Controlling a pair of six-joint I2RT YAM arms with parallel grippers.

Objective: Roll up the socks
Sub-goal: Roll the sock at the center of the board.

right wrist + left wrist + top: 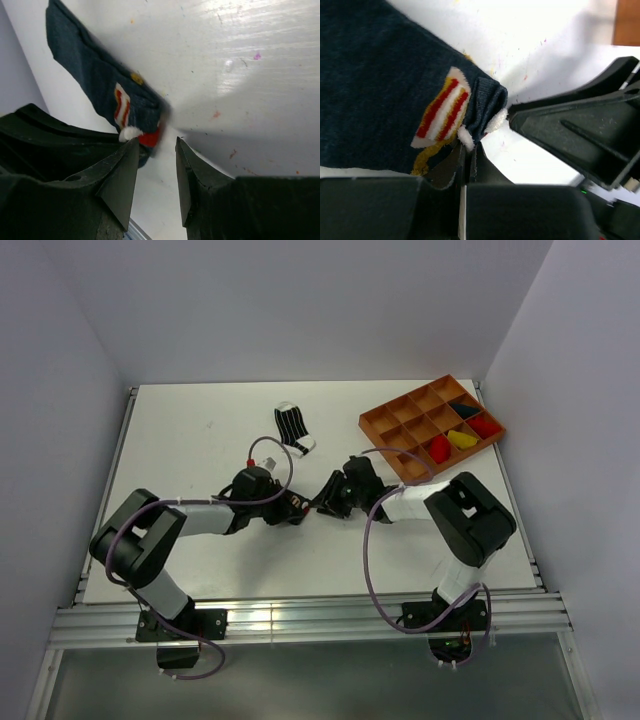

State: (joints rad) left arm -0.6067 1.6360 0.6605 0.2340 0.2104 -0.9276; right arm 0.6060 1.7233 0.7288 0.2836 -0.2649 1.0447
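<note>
The dark navy sock [370, 90] with a red, white and yellow patterned cuff lies on the table's middle, mostly hidden under the grippers in the top view. My left gripper [467, 150] is shut on the folded cuff end of the sock; it shows in the top view [298, 508]. My right gripper [156, 147] is open, its jaws just short of the same sock end [90, 75], tip to tip with the left one [322, 504]. The black-and-white striped sock [293, 427] lies flat farther back. No flat red sock shows.
An orange compartment tray [375, 420] stands at the back right, holding two red bundles [439, 447], a yellow bundle [461, 439] and a dark one [462, 408]. White walls close in the table on three sides.
</note>
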